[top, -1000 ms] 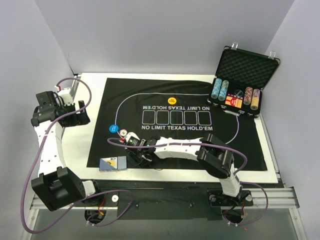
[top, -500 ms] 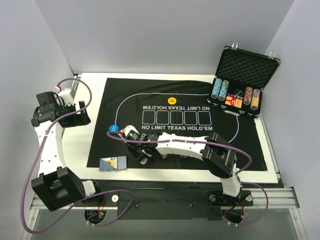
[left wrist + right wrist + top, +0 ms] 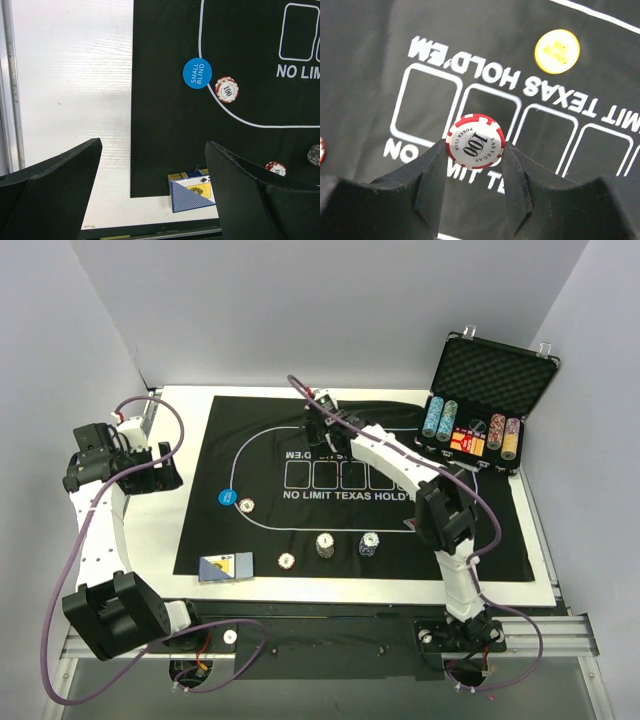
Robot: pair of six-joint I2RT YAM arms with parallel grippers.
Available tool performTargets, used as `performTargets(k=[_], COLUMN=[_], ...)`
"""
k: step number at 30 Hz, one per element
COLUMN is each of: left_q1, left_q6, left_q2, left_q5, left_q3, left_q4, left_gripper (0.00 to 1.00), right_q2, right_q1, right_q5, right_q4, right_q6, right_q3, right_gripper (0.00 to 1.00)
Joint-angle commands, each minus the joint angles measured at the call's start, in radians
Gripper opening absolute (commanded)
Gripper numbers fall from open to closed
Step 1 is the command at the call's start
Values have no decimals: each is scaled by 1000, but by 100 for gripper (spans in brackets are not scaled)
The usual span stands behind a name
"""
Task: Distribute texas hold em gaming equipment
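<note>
My right gripper (image 3: pixel 475 150) is shut on a red-and-white "100" poker chip (image 3: pixel 475 141), held flat above the row of card boxes printed on the mat. The yellow disc (image 3: pixel 557 51) lies just beyond. From above, that gripper (image 3: pixel 318 426) is over the far middle of the mat. A blue "small blind" disc (image 3: pixel 227 497) and a chip (image 3: pixel 245 505) lie at the left curve. Another chip (image 3: pixel 287 561) and two short chip stacks (image 3: pixel 324 545) (image 3: pixel 370 543) sit near the front. The blue-backed card deck (image 3: pixel 225 567) lies at the mat's near left corner. My left gripper (image 3: pixel 150 468) is open, off the mat.
The black mat (image 3: pixel 480 530) covers most of the white table. An open metal case (image 3: pixel 490 370) with tall chip columns (image 3: pixel 440 418) stands at the back right. In the left wrist view the deck (image 3: pixel 192 192) lies below my open fingers, near the table's front edge.
The right arm has swung from the mat's near left to its far middle, holding a chip. One chip and two short stacks now show near the front. The left arm has not moved.
</note>
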State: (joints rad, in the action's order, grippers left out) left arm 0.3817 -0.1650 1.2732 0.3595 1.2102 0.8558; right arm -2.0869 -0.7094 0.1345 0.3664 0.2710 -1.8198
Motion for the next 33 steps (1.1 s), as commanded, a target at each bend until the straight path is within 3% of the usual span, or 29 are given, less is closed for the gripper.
performTargets(k=[1,21,26,33], left_q1=[8,8,6,8], left_q6=[-1,2,4,10], left_q2=[17,74,69,48], left_q5=[39,53,53,59], left_q3=[32,78,80,77], left_q4=[-31,-40,-38,-31], left_gripper=[96,96,96,96], right_q2=[-122,-390,-404,-369], right_q1=[57,146,148,148], right_q5=[17,-62,-70,-43], right_q4=[88,127,141,140], right_q6=[28,85,82,85], right_q3=[-123,-397,-400,-363], right_gripper=[29,35,53,65])
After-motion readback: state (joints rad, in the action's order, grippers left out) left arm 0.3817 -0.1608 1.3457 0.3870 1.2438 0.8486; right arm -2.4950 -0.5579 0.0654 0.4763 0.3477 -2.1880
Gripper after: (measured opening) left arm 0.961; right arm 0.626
